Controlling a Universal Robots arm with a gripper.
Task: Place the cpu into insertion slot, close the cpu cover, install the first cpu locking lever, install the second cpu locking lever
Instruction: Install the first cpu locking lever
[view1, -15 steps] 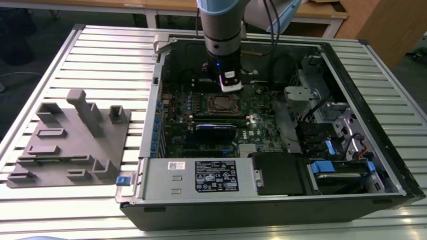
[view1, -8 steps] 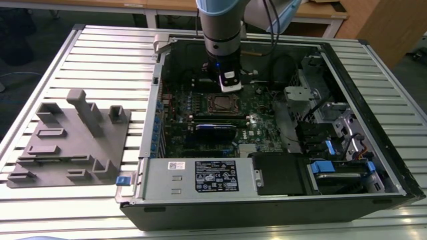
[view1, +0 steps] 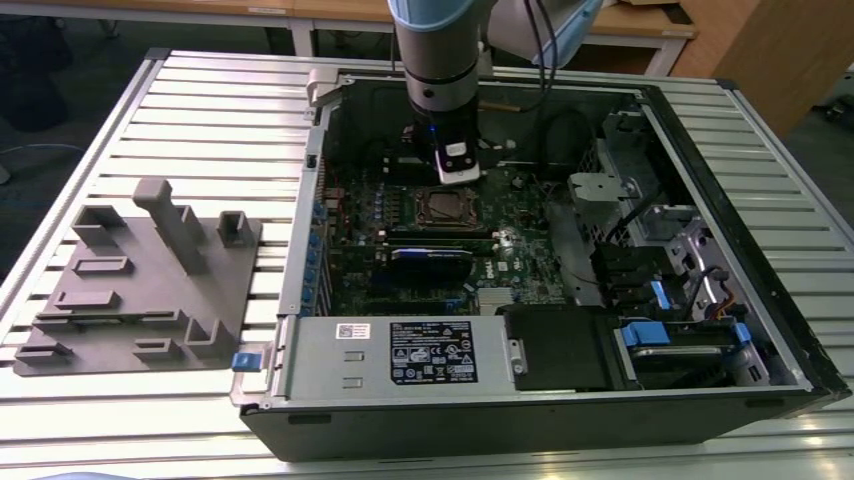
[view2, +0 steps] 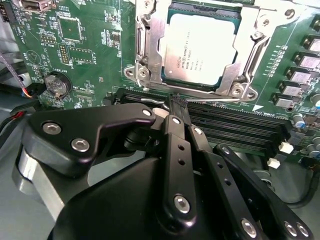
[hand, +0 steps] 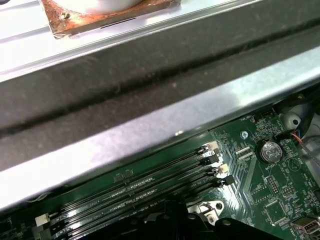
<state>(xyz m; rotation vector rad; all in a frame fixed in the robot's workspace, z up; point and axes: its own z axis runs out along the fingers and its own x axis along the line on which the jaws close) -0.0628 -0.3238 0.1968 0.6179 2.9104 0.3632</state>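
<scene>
The cpu (view2: 200, 47), a pale silver square, lies seated in the insertion slot (view1: 441, 207) on the green motherboard (view2: 80, 55). The cpu cover (view2: 247, 65), a silvery frame plate, lies flat around it. A thin metal locking lever (view2: 220, 100) runs along the socket's edge beside the memory slots. My gripper (view2: 177, 104) has its black fingers pressed together, their tips right at this lever. In the exterior view the gripper (view1: 458, 170) hangs inside the open case just behind the socket. Whether the tips press or merely touch the lever is unclear.
Long black memory slots (view2: 235, 125) lie beside the socket, a coin battery (view2: 55, 85) beyond. The case's metal wall (hand: 150, 75) rises close by the arm. A power supply (view1: 400, 350) and drive cage (view1: 667, 300) fill the case front. A grey fixture (view1: 134, 280) sits at the exterior view's left.
</scene>
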